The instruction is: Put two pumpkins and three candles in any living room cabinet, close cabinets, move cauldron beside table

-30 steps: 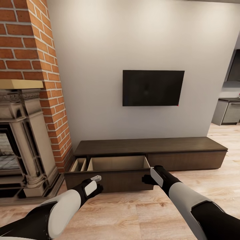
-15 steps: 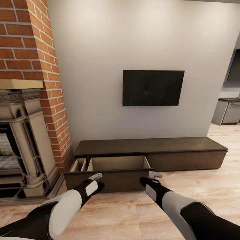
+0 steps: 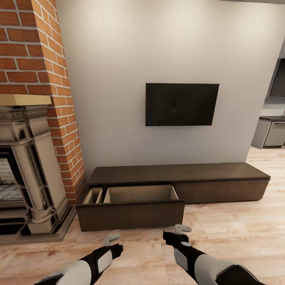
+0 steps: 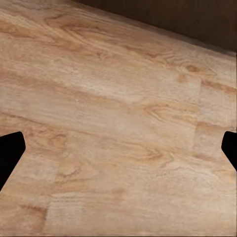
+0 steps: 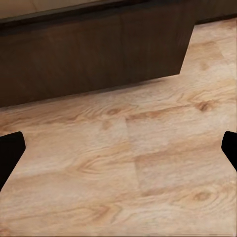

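Item 1, your left gripper (image 3: 112,238): low over the wood floor (image 3: 237,221), fingers spread wide with nothing between them; the wrist view shows bare planks between the tips.

Item 2, your right gripper (image 3: 182,229): likewise released and empty, over the floor.

Item 3, the cabinet (image 3: 178,174): long, low, dark brown, against the grey wall just ahead of both sets of fingers. Its left drawer (image 3: 132,213) stands pulled out, the front panel close beyond your fingertips; the pale interior looks bare as far as you can see in.

Item 4, black TV (image 3: 181,104): wall-mounted above the cabinet.

Item 5, brick chimney (image 3: 47,79) and stone fireplace (image 3: 27,166): beyond your left fingers, outboard.
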Robot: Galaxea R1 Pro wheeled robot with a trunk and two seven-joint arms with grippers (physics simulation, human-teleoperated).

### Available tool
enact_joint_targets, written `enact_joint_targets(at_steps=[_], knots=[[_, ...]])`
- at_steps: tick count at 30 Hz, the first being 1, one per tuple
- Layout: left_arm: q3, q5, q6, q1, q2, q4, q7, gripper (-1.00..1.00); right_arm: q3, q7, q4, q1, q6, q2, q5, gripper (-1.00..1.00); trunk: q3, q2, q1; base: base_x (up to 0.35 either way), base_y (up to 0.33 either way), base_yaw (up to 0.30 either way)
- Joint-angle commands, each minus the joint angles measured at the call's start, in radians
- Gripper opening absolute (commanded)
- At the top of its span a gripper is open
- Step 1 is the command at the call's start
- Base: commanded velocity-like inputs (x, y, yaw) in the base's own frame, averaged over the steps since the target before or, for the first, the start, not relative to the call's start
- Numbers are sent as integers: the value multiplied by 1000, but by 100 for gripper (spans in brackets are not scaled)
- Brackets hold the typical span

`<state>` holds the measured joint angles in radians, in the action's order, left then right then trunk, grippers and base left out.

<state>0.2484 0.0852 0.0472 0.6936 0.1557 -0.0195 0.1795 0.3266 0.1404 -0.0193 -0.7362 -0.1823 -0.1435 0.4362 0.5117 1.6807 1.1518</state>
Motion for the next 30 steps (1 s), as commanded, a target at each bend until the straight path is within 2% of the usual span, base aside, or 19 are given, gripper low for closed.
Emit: enact_joint_targets(at_steps=[1, 6, 11, 19, 30], knots=[[-3, 2, 2, -9, 0, -2, 1, 100, 9, 1, -2, 0, -4, -1, 7, 100, 1, 1, 0, 0, 0, 0], [-3, -19, -13, -44, -3, -3, -8, 100, 8, 0, -2, 12, -5, 0, -6, 100, 1, 1, 0, 0, 0, 0], [-3, -22, -12, -50, -9, -2, -8, 100, 8, -1, -2, 42, -5, 1, -10, 100, 1, 1, 0, 0, 0, 0], [-3, -24, -10, -93, -23, -2, -9, 100, 9, -1, -2, 79, -5, -1, -11, 100, 1, 1, 0, 0, 0, 0], [-3, -25, -32, -127, -34, -2, -11, 100, 8, -16, -2, 174, -3, 0, -11, 100, 1, 1, 0, 0, 0, 0]])
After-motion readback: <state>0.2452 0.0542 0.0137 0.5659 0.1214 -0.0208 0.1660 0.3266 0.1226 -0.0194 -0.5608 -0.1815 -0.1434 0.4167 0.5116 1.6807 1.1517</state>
